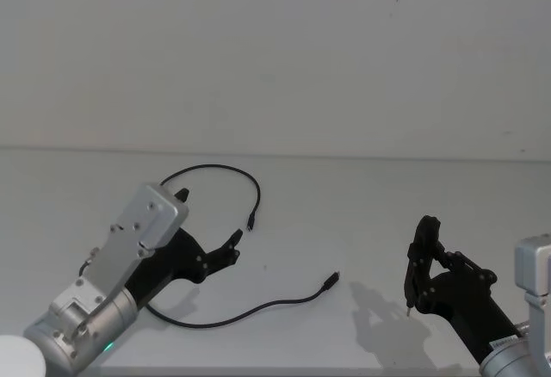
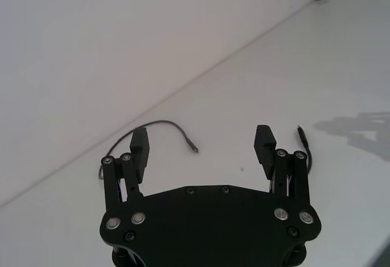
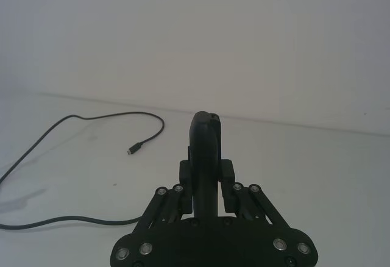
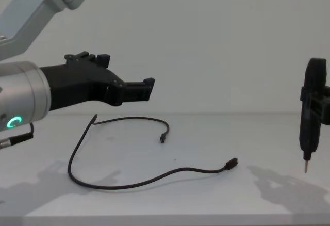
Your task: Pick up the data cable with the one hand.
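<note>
While the data cable lies slack on the white table, nothing grips it. It curls in an open loop under and just ahead of the left gripper. Its first plug rests just beyond that gripper's fingertips, a little to the side facing the other arm. From there the cord arcs back toward the wall, bends round and passes beneath the left arm. It then runs forward again to the second plug, which sits between the two grippers (nearer the right one).

The left gripper hangs above the table with its two fingers spread wide and nothing between them. From the chest view it is clear of the cord, well above it. Behind it, the silver arm carries a green ring light.

Off to the far side from the cable, well apart from it, the right gripper is pressed together on a black pen-like tool. The tool stands roughly upright, its metal tip pointing down and raised off the table.
</note>
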`<control>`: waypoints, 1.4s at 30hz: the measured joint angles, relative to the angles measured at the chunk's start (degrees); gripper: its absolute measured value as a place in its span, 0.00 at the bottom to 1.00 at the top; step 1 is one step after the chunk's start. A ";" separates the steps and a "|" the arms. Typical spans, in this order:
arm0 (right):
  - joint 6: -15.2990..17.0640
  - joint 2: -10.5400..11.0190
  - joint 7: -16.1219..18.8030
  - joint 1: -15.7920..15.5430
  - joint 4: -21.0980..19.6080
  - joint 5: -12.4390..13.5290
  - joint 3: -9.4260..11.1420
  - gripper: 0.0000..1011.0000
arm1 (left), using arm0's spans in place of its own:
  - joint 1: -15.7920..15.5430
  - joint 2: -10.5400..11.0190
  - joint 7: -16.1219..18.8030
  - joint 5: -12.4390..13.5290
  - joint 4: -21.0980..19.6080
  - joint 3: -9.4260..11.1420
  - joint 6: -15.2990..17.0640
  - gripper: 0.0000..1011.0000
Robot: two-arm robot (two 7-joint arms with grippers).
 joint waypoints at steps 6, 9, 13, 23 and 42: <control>0.00 0.00 0.00 0.00 0.00 0.00 0.00 0.27 | 1.07 0.80 -1.78 -1.52 -0.80 -0.84 0.60 0.99; 0.00 0.00 0.00 0.00 0.00 0.00 0.00 0.27 | 1.53 0.89 -2.50 -2.49 -0.93 -1.30 1.02 0.99; 0.00 0.00 0.00 0.00 0.00 0.00 0.00 0.27 | 1.95 0.84 -3.54 -3.76 -0.93 -1.75 1.57 0.99; 0.00 0.00 0.00 0.00 0.00 0.00 0.00 0.27 | 1.51 0.28 -7.87 -6.83 1.42 -2.02 2.19 0.99; 0.00 0.00 0.00 0.00 0.00 0.00 0.00 0.27 | -3.10 -0.65 -15.59 -7.19 8.89 0.45 2.14 0.99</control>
